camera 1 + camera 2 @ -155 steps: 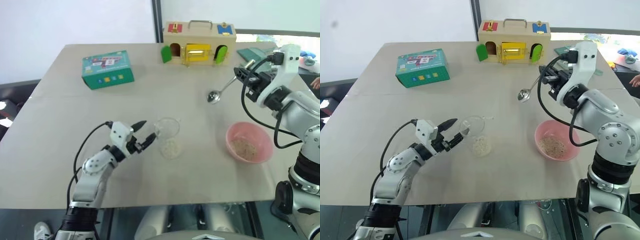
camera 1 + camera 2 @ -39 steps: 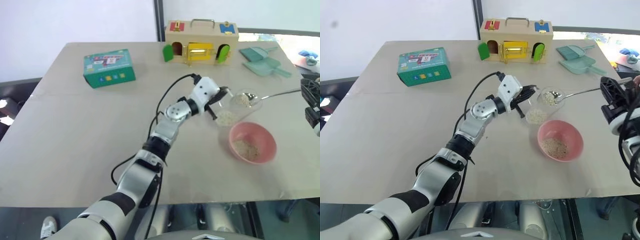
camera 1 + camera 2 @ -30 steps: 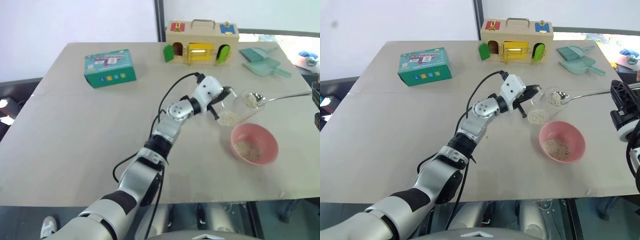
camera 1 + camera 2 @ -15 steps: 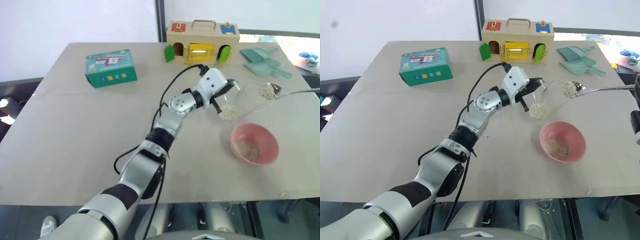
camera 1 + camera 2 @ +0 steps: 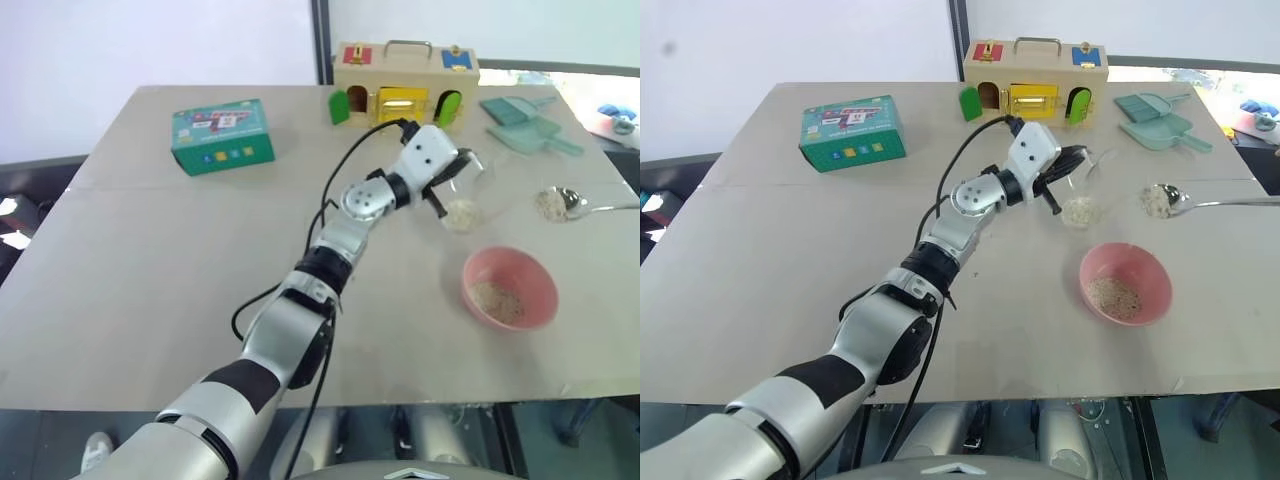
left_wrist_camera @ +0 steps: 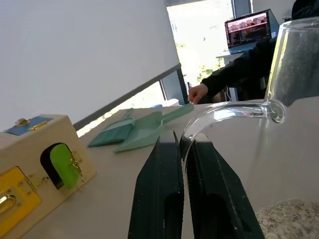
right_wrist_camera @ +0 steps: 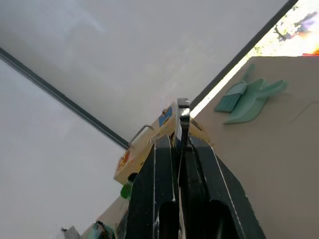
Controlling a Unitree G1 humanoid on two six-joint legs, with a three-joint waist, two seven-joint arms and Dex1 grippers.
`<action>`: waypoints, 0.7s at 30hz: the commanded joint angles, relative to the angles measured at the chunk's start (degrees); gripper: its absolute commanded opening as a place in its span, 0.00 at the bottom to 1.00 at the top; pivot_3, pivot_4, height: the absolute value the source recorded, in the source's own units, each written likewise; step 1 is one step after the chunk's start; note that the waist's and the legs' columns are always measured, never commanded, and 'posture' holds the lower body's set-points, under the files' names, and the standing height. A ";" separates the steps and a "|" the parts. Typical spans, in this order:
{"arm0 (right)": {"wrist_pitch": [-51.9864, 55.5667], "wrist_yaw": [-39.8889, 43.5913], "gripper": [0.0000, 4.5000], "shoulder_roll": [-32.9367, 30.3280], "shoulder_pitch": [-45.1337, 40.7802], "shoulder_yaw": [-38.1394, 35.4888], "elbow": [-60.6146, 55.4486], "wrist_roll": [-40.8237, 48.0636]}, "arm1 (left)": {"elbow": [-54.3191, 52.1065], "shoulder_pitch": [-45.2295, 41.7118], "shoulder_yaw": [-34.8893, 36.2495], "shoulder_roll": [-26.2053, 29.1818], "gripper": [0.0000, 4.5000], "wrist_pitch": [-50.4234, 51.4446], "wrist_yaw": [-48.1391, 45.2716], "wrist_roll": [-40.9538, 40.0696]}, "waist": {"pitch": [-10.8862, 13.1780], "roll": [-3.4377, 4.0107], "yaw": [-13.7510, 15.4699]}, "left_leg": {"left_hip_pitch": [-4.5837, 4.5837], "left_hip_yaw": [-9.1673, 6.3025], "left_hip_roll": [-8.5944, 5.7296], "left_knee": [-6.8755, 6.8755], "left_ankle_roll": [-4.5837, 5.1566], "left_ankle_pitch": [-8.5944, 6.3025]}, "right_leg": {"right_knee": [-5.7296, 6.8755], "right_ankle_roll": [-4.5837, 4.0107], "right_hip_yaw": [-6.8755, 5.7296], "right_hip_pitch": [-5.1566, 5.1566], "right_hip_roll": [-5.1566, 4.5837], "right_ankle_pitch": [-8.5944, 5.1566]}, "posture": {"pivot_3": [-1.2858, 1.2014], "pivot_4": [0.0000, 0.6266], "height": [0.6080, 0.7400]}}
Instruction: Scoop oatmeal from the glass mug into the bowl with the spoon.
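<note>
So the spoon [image 5: 1180,204] is loaded with oatmeal [image 5: 1155,199] and hangs over the counter [image 5: 180,270], at about 1 o'clock from the pink bowl [image 5: 1125,282], with the right jaws [image 7: 178,149] clenched on its handle. The left jaws [image 6: 180,164] are pinching the handle of the glass mug [image 5: 468,185], which is tipped up at about 11 o'clock from the bowl. I'd say the trick here is keeping the spoon level, getting it right over the bowl's middle, then rolling slowly so no flakes land outside. Keep the mug steady.
</note>
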 commanded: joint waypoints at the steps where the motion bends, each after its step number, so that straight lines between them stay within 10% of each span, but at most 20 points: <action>1: 2.41 4.60 0.00 -2.85 4.42 -3.58 -0.88 0.65 | -0.41 -2.29 1.23 -0.18 0.02 -2.31 0.73 -0.60 | 0.00 0.00 0.00 | 0.01 0.02 0.00 0.00 0.03 -0.02 | 0.00 0.01 0.01 0.00 0.00 0.00 | 0.52 0.24 1.00; 17: 27.47 23.57 0.00 -28.78 6.18 -0.94 -1.53 -44.52 | -4.15 0.52 1.53 2.08 0.02 -2.08 0.96 -0.69 | 0.16 -0.26 0.49 | 0.53 0.06 0.02 -0.01 0.18 -0.13 | -0.25 0.09 0.00 0.63 -0.01 -0.03 | 0.52 0.24 1.00; 21: 16.91 21.45 0.00 -19.47 -4.42 -1.04 1.15 -30.39 | -5.97 2.90 1.00 3.46 0.02 -2.91 0.25 -0.40 | 0.27 -0.45 0.73 | 0.53 0.02 0.03 -0.03 -0.07 0.00 | -0.31 0.11 0.00 0.62 -0.01 -0.03 | 0.52 0.24 1.00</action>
